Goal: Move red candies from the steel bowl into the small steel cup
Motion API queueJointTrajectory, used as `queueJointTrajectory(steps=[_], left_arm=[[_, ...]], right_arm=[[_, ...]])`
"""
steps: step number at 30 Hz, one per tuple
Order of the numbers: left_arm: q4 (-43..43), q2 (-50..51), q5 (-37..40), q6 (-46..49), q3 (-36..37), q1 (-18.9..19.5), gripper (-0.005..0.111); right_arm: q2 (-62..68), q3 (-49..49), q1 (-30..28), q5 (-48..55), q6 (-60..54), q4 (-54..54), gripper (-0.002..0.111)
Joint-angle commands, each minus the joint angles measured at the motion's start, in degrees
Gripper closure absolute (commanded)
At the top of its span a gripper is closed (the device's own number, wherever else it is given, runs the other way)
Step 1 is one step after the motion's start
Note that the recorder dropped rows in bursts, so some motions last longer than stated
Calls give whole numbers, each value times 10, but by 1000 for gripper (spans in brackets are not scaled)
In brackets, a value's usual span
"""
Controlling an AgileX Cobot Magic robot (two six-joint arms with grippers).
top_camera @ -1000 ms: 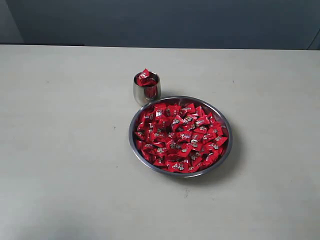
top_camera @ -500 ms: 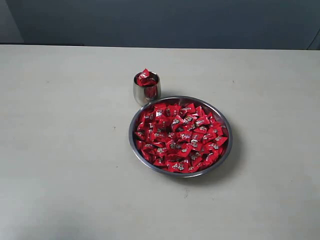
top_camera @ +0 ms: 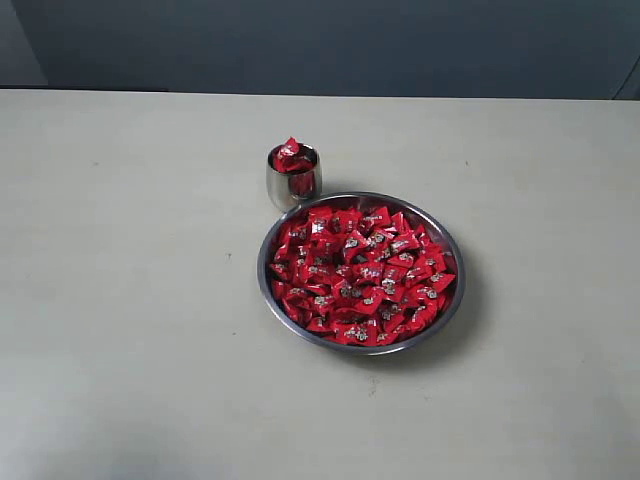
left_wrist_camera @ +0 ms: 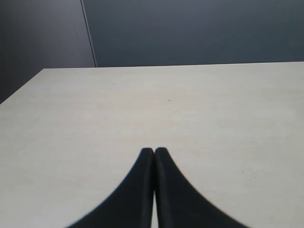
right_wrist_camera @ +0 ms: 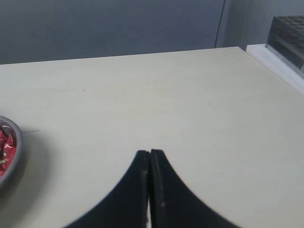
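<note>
The wide steel bowl (top_camera: 270, 240) sits right of the table's middle, heaped with red candies (top_camera: 360, 275). Just behind its far-left rim stands the small steel cup (top_camera: 293, 188), with red candies (top_camera: 291, 155) piled above its mouth. Neither arm shows in the exterior view. My left gripper (left_wrist_camera: 154, 151) is shut with nothing between its fingers, over bare table. My right gripper (right_wrist_camera: 150, 153) is shut and empty too. An arc of the bowl's rim (right_wrist_camera: 15, 142) with a few candies (right_wrist_camera: 5, 147) shows at the edge of the right wrist view, well apart from that gripper.
The pale table (top_camera: 130, 300) ends at a dark wall (top_camera: 320, 45) behind. In the right wrist view a white ledge (right_wrist_camera: 278, 66) with a dark grid-like object (right_wrist_camera: 289, 35) runs along the table's side.
</note>
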Motion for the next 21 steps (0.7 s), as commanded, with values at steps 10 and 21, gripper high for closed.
queueJointTrajectory(steps=[10,21], left_arm=[[3,-3,-1,-1,2,-3,106],[3,-3,-1,-1,2,-3,106]], right_arm=[[-3,1,2,-2,0,5,109],[-3,1,2,-2,0,-1,109]])
